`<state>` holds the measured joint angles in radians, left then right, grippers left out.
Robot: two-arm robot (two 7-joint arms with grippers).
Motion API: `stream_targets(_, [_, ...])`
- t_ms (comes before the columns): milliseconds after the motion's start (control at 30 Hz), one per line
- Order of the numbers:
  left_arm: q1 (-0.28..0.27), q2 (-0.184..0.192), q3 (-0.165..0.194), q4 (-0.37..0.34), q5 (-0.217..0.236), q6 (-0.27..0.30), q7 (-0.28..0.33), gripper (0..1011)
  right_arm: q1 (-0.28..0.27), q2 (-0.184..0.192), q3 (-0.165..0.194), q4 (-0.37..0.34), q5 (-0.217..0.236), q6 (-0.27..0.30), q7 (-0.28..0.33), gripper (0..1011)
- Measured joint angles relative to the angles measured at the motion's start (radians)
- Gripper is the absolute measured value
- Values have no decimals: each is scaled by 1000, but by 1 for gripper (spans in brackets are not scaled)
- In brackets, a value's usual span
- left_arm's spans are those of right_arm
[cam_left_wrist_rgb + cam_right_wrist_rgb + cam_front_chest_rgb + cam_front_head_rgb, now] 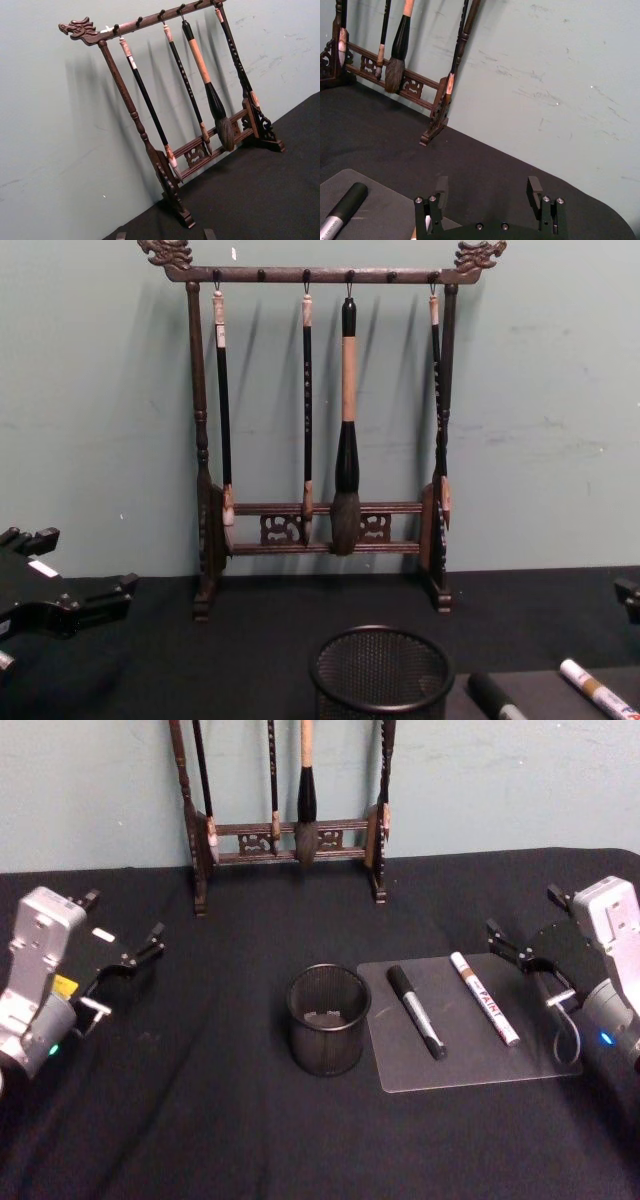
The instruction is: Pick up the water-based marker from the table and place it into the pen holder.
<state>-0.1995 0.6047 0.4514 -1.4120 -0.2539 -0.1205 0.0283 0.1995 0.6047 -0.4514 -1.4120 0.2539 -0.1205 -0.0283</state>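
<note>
Where the table meets the wall: a dark brush rack point(320, 508) with dragon-carved ends, four brushes point(347, 440) hanging tips-down from its top bar.
Centre: the pen holder point(328, 1020) stands upright in front of the rack, well apart from it. Its mesh floor shows through the mouth, with a few pale glints on it.
Right of centre: a clear mat point(470, 1065) lies flat just beside the holder, carrying two markers.
On the mat, left half: the black-capped marker point(416, 1011), silver barrel, nearer the holder.
On the mat, right half: the brown-banded marker point(484, 998), white barrel printed PAINT, roughly parallel to the first and not touching it.
Left edge: the left gripper point(125, 918) hovers over the black cloth point(200, 1120), fingers spread with nothing between them.
Right edge: the right gripper point(523, 910) hovers near the mat's far right corner, fingers wide apart and holding nothing.
Open room: cloth runs open between the left gripper and the holder, and in front of holder and mat.
Hard to tell: which of the two is the water-based marker, as the small print is unreadable. In the chest view, the bottom edge cuts off both markers and the holder's base.
</note>
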Motion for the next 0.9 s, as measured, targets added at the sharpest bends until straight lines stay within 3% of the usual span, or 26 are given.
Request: stream_targets(900, [0, 0, 0, 0, 0, 0, 0, 1001, 0, 0, 0, 0, 0, 0, 0, 1003])
